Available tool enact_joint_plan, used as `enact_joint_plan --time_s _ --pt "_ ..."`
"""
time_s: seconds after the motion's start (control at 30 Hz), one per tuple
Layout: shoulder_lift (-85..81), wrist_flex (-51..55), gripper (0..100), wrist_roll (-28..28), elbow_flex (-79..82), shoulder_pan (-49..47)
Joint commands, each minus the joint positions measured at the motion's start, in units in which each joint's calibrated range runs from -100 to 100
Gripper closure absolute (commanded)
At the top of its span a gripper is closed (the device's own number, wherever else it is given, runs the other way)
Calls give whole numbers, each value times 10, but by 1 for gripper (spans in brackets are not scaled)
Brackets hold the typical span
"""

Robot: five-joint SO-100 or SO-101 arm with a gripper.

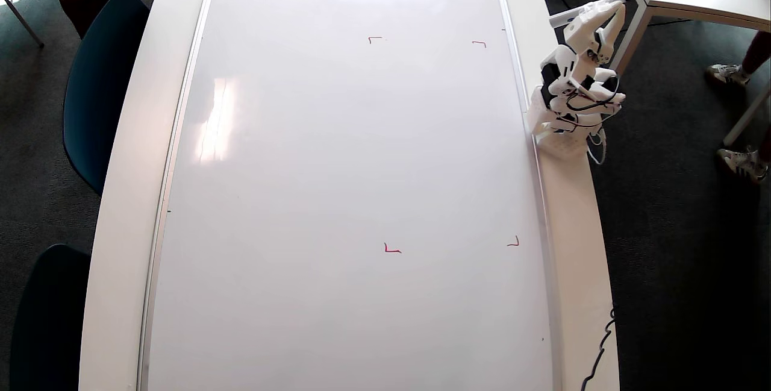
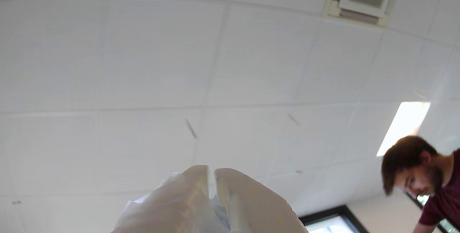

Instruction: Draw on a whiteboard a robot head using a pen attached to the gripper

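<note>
From the overhead view I see the large glossy white whiteboard [image 1: 337, 186] with its thin silver frame lying flat on a white table [image 1: 129, 156], filling nearly the whole tabletop. Only a narrow strip of table rim remains at 3 and 9 o'clock of the board. Four small red corner marks [image 1: 391, 249] bound a rectangle in the board's right half; the area inside them is bare, and I see no drawn lines anywhere on the board.

The small white 3D-printed arm sits folded on the table rim at 3 o'clock of the upper board edge, clear of the board. Its white plastic gripper [image 1: 608, 8] points toward 1 o'clock, out past the table edge over the dark carpet. The slim white-barrelled pen [image 1: 572, 16] runs alongside the claw, dark tip at the far end.

In the wrist view the gripper [image 2: 212, 175] faces a white tiled ceiling with a vent; its two finger ends stand nearly together, a thin slit between them. A bearded person in a maroon shirt [image 2: 427, 179] appears at 4 o'clock. Two dark blue chairs [image 1: 102, 78] stand at 9 o'clock of the table.
</note>
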Motion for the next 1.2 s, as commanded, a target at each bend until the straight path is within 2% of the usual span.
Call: enact_joint_plan --time_s 0.0,0.4,0.53,0.57,0.7,0.73,0.87,0.9,1.0,1.03,1.17 --pt "-6 -7 99 -1 3 3" --pt "-1 -3 99 -5 -4 0" --pt "-5 124 99 -5 -64 -1" --pt "-4 208 99 -5 -117 -1" --pt "-4 402 99 -5 -234 -1" --pt "-3 493 99 -5 -292 -1" --pt "3 654 99 -5 -393 -2" --pt "3 741 99 -4 -432 -2" --pt "3 853 99 -4 -489 -1" --pt "3 924 99 -4 -524 -1" --pt "44 1030 99 -1 -606 5"
